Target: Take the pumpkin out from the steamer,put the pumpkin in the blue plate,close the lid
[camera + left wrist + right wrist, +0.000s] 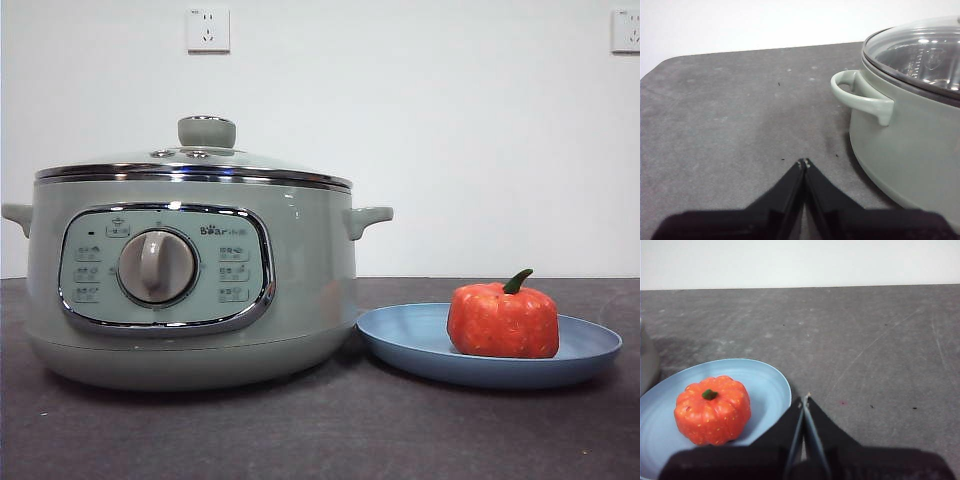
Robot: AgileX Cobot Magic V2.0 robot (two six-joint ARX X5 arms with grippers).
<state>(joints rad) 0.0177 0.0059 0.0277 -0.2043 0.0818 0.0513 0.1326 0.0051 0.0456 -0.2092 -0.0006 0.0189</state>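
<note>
pumpkin (503, 320) sits upright in the blue plate (400, 340), beside the steamer (300, 280); lid (206, 150) seated on its rim. left claw (803, 162) and right claw (805, 397) both closed, empty, apart from everything. judged complete; only hold clear without nudging plate or pot.

blue plate (765, 377) cropped, steamer (910, 145) cropped

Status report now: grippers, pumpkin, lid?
Left gripper shut, beside steamer. Right gripper shut, beside blue plate. Pumpkin on plate; lid on steamer. Nothing in the way.
</note>
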